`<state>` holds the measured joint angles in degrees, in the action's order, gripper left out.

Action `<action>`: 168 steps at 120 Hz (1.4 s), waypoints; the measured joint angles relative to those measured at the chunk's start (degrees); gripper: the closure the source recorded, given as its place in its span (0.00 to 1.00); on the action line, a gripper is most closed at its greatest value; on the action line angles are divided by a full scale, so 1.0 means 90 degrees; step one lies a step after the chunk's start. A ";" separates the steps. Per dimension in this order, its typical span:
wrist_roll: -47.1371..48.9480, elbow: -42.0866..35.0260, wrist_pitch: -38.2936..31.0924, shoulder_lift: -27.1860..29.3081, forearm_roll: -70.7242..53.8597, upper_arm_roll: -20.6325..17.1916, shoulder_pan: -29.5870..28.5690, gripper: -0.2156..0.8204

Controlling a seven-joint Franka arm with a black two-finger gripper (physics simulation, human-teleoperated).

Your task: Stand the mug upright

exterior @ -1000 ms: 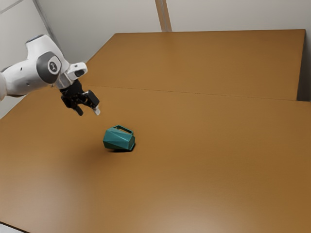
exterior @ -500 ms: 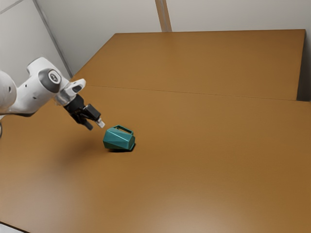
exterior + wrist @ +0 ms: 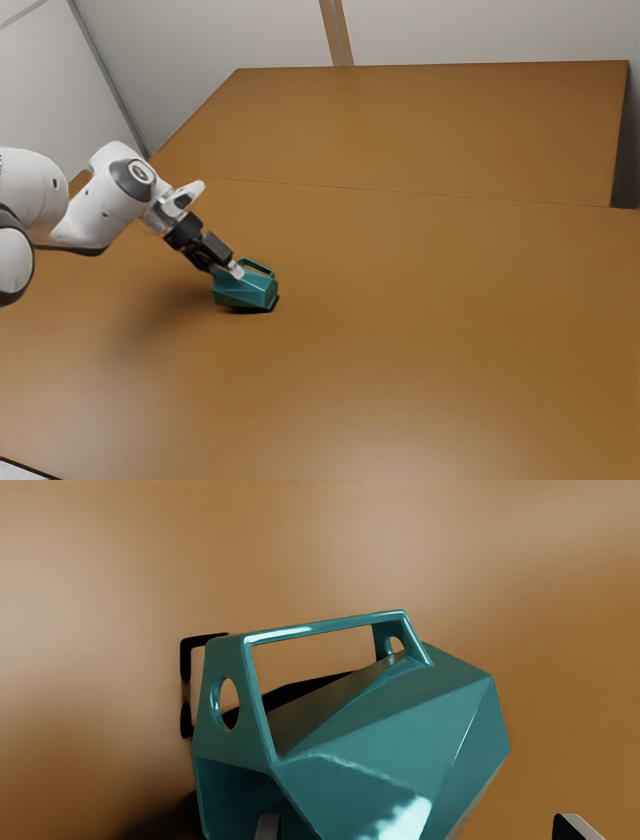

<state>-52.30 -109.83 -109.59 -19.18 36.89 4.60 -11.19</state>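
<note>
At the exterior view's left, the white arm point(image 3: 104, 208) reaches over the bench point(image 3: 450, 330) and slopes down toward the exterior view's right. A soft shadow point(image 3: 160, 312) lies on the bench top below it. At the arm's end, the black tool point(image 3: 226, 270) is low, directly at the mug point(image 3: 246, 291). Condition of the tool: open, its two fingertips point(image 3: 268, 828) set wide apart, with nothing gripped. In the wrist view, one tip overlaps the mug's open end; the other appears against bare bench surface, past the body. Whether either tip makes contact, I cannot tell.

The mug is teal, glossy and faceted. It lies on its side on the bench, not upright, its angular handle point(image 3: 325, 626) raised and a dark shadow close beneath it. Farther to the exterior view's right, behind the bench, a brown strip point(image 3: 337, 33) runs up the pale wall point(image 3: 480, 32).
</note>
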 joint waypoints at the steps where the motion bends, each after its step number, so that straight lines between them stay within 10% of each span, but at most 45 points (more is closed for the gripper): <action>1: -0.0014 0.0003 0.0000 -0.0009 0.0010 -0.0002 0.0002 0.23; 82: -0.0679 0.0083 -0.0042 -0.0067 0.0436 -0.0080 0.0043 0.87; 168: -0.0537 0.0245 -0.0128 0.0521 0.0213 -0.0064 0.0809 0.96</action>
<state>-57.13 -107.63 -110.74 -14.50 38.80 4.03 -3.91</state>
